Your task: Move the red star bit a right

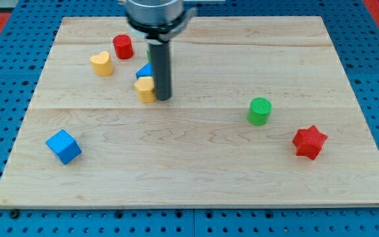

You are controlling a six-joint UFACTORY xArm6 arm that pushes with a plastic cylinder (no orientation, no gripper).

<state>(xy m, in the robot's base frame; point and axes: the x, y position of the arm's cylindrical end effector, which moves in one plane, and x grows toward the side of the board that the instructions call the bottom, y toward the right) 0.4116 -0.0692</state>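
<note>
The red star (309,141) lies on the wooden board (196,171) at the view's lower right. My tip (163,99) rests on the board at the upper middle-left, far to the left of the star. It is right beside a yellow block (146,89), touching or nearly touching its right side. A blue block (144,70) sits just above the yellow one, partly hidden by the rod. A sliver of a green block (149,52) shows behind the rod.
A green cylinder (260,110) stands up-left of the red star. A red cylinder (123,47) and a yellow heart (101,63) sit at the upper left. A blue cube (64,146) lies at the lower left. Blue pegboard surrounds the board.
</note>
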